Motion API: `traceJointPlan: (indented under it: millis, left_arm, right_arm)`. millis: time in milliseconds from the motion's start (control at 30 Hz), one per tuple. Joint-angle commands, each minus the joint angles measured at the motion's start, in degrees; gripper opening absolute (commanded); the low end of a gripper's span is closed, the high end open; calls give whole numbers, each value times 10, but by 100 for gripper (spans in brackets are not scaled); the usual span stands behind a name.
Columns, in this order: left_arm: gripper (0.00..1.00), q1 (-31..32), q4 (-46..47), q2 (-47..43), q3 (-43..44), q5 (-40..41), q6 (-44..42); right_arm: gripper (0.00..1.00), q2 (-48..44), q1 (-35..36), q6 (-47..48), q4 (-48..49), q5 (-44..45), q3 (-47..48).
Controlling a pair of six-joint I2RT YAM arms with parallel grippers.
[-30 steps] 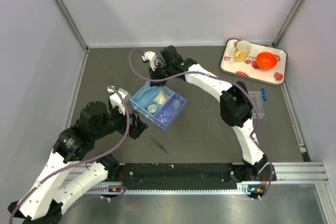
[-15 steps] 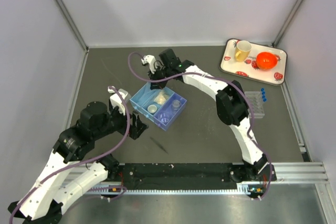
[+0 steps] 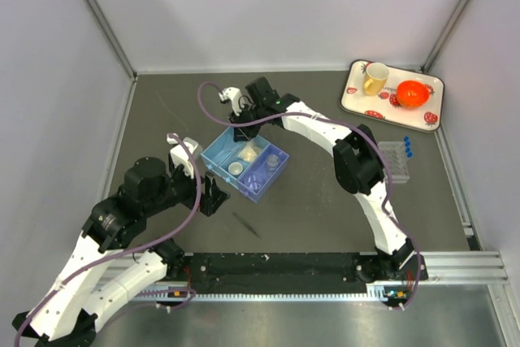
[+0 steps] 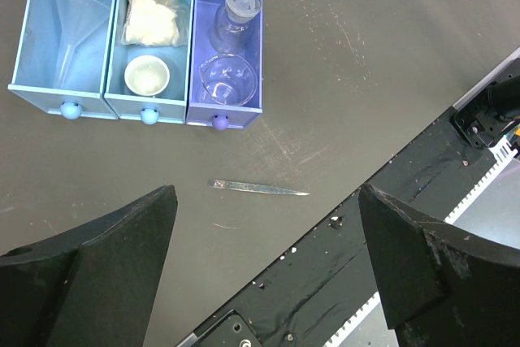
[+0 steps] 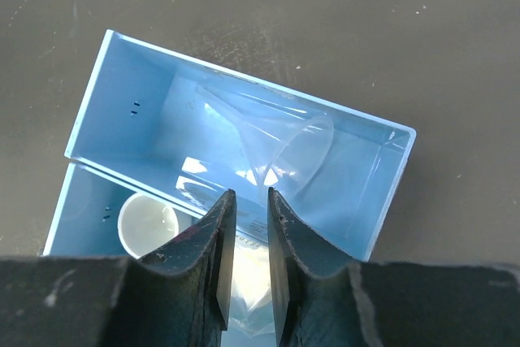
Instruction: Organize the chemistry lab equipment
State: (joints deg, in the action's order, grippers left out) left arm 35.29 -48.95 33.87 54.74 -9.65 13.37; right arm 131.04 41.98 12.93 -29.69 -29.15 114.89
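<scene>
The blue three-compartment tray (image 3: 210, 152) sits mid-table. In the left wrist view its walls (image 4: 106, 103) hold a clear funnel (image 4: 69, 22), a small bag of white material (image 4: 150, 14) with a small white cup (image 4: 146, 76), and a tiny clear bottle and beaker. My right gripper (image 5: 248, 194) hovers over the tray (image 5: 114, 103), jaws a narrow gap apart with nothing between them. The funnel (image 5: 284, 144) lies free just beyond its tips. My left gripper (image 4: 266, 197) is wide open and empty above the bare table. The tube rack (image 3: 396, 160) with blue-capped tubes stands at the right.
A thin metal sliver (image 4: 260, 188) lies on the table in front of the tray. The white strawberry tray (image 3: 357, 105) with a yellow mug (image 3: 374, 79) and an orange bowl (image 3: 413, 93) sits at the back right. A black rail (image 4: 390, 225) runs along the near edge.
The right arm's elbow has shifted slightly left while its gripper stays over the tray's back corner. The left arm has not moved.
</scene>
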Motion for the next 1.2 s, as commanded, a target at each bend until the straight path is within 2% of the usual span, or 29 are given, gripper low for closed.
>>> traceJointPlan:
  millis: [0,300,567,867,1000,1100,1167]
  left_arm:
    - [99,1,16,-4,7,-6,-6]
    - [99,1,13,-2,9,-5,-6]
    - [99,1,0,-13,24,15,-19]
    - [99,1,-4,-15,27,31,-17]
    - [99,1,24,-3,19,38,-8]
    - [99,0,44,23,14,68,16]
    - [99,0,51,53,15,123,27]
  right_arm:
    - [23,15,11,-1,3,1,19]
    - [24,-27,14,3,-4,34,10]
    - [21,-177,28,7,-8,151,-42]
    - [20,-384,29,-75,12,193,-235]
    - [20,-472,38,-106,12,217,-331]
    - [20,-544,56,-126,12,233,-402]
    - [20,-582,72,-144,14,253,-449]
